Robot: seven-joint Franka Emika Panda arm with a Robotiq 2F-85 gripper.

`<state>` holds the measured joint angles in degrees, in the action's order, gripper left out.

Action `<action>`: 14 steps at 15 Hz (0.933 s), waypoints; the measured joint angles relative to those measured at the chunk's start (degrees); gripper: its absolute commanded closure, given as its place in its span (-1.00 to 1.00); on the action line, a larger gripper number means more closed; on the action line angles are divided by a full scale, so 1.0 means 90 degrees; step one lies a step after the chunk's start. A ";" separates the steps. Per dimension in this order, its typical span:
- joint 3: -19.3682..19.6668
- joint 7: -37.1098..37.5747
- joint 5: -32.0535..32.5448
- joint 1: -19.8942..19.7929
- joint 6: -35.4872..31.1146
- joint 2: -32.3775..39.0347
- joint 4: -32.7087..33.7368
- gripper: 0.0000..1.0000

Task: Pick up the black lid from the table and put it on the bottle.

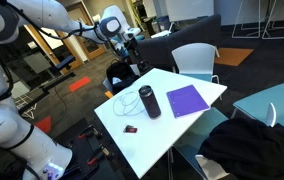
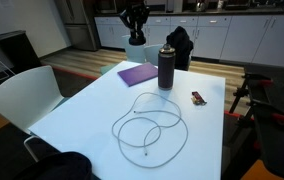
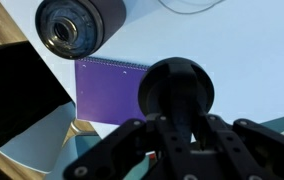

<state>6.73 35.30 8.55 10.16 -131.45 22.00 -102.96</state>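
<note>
My gripper (image 3: 179, 120) is shut on the black lid (image 3: 180, 92), a round black cap that fills the middle of the wrist view. The bottle (image 3: 79, 27), a dark cylinder with an open mouth, shows from above at the top left of that view, apart from the lid. In both exterior views the bottle (image 1: 150, 101) (image 2: 166, 68) stands upright on the white table (image 1: 152, 140) (image 2: 92, 110). The gripper (image 1: 130, 45) (image 2: 134, 20) hangs high above the table's far edge, away from the bottle.
A flat purple notebook (image 1: 187, 100) (image 2: 139, 74) (image 3: 107, 85) lies beside the bottle. A coiled white cable (image 1: 122, 103) (image 2: 150, 130) and a flat black piece with a red mark (image 1: 130, 129) (image 2: 198, 97) lie on the table. White chairs (image 1: 197, 60) (image 2: 22, 95) stand around it.
</note>
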 measured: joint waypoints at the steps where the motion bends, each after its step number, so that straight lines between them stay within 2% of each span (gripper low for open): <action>1: -0.0001 0.0000 -0.0015 -0.0026 0.0010 -0.0021 -0.0026 0.88; 14: 0.0002 0.0115 -0.0445 -0.0634 0.0025 -0.0936 -0.1228 0.88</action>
<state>6.74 36.34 4.55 4.46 -131.22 13.57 -114.01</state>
